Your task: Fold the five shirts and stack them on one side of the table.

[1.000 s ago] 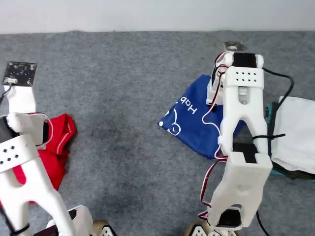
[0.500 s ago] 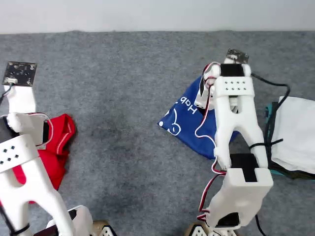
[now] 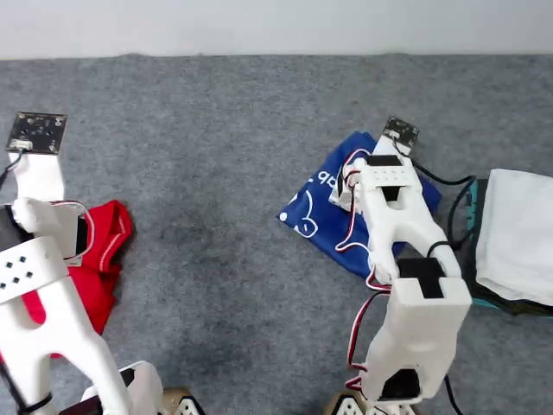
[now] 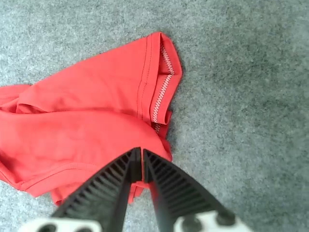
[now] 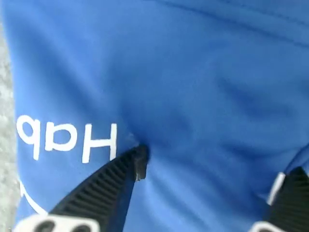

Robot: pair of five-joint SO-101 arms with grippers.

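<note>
Under the right gripper [image 5: 217, 169], blue shirt [image 5: 193, 72], filling all the space between the two fingers. Spread wide, with one ribbed black fingertip [image 5: 139, 162] pushed down into the cloth and making a small dimple, just beside the first letter of a white printed word. Print not read off: white letters in one row, and next to them part of a curved white line. Second finger at the far side of the same blue cloth, well apart from the first.

From the high view, folded under the right arm's wrist, with the white print on the side away from the folded white shirt [image 3: 518, 233]. Near that white shirt; touching or not, cannot tell. Darker cloth [image 3: 473, 216] under the white one, showing at its edge.

At the left gripper [image 4: 142, 153], fingers pressed together to a very thin slit, tips right above the red shirt [image 4: 87, 106]. Cannot tell if any cloth is pinched between them. Red shirt unfolded and wrinkled, mostly to one side of the closed tips, with a hem of white zigzag stitching just ahead of the tips. Bare grey table cover [image 4: 251, 96] at the other side of the fingers. From above, partly hidden under the left arm and well apart from the blue one.
</note>
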